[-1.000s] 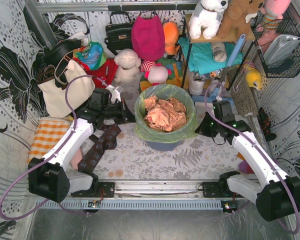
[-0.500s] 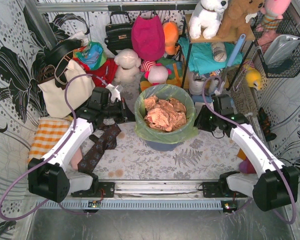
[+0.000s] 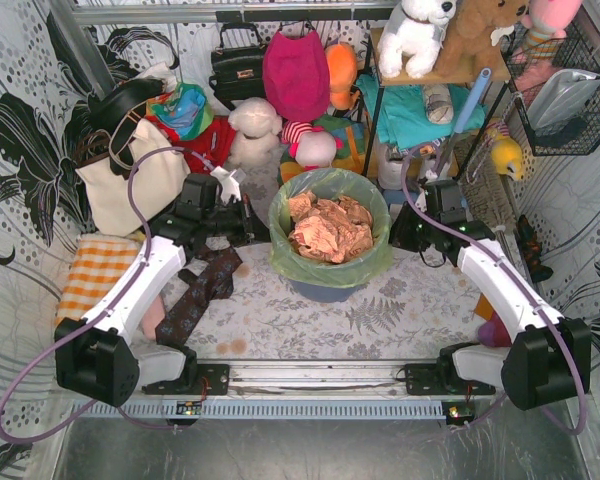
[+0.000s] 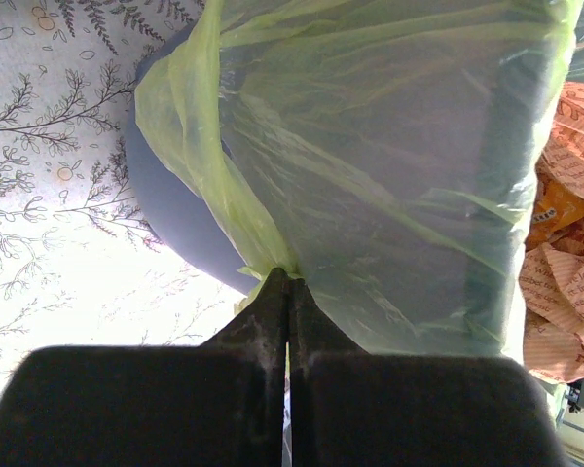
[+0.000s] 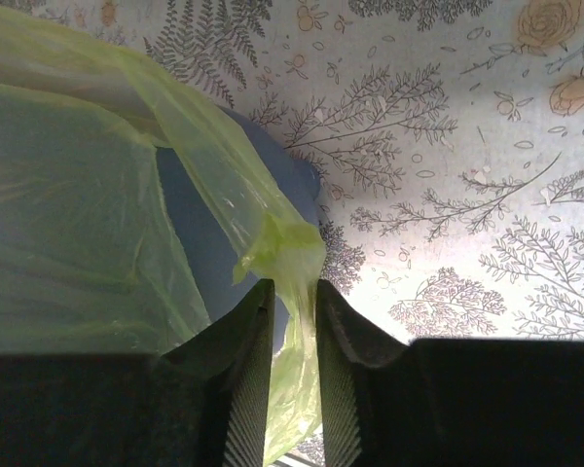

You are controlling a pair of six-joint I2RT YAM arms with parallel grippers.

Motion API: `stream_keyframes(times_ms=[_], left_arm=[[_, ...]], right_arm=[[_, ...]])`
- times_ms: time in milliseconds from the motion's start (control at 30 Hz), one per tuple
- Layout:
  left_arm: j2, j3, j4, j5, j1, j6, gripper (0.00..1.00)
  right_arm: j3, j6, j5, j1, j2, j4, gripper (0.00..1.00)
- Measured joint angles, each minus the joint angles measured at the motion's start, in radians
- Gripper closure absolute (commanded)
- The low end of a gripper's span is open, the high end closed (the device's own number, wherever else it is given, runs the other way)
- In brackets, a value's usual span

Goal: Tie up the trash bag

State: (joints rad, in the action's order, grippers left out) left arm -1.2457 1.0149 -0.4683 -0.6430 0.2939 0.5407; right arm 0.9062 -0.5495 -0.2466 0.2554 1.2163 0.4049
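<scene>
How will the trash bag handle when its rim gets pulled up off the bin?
Probably floppy: the trash bag film is thin, creased and draped over the bin. Likely light, since only crumpled paper shows inside. Possibly slippery and tear-prone where the left gripper pinches a thin fold.

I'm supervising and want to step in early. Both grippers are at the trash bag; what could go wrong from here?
The left gripper is shut on only a thin pinch of the trash bag; a pull may tear it or slip free. The right gripper shows a gap around its fold, so lifting now could lose it. The bag overlaps the bin rim; tugging might tip the bin and its paper.
</scene>
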Motion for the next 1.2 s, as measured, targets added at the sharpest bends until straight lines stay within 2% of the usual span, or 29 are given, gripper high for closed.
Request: stream_keyframes(times_ms=[67,133,500,833,1200], left_arm=[[0.003,0.0,-0.001,0.0,0.0,0.0,1.0],[0.007,0.0,-0.003,0.0,0.0,0.0,1.0],[0.024,0.049,-0.039,0.028,0.0,-0.001,1.0],[0.023,0.063,-0.078,0.055,-0.006,-0.008,1.0],[0.026,0.092,-0.165,0.114,-0.06,-0.059,1.0]], right_arm=[[0.013,0.012,0.0,-0.001,0.006,-0.001,0.94],[0.022,0.019,0.0,-0.001,0.012,-0.004,1.0],[0.056,0.007,-0.02,0.004,-0.019,0.011,1.0],[0.061,-0.047,-0.03,0.08,-0.008,-0.032,1.0],[0.115,-0.067,-0.015,0.147,0.039,-0.047,1.0]])
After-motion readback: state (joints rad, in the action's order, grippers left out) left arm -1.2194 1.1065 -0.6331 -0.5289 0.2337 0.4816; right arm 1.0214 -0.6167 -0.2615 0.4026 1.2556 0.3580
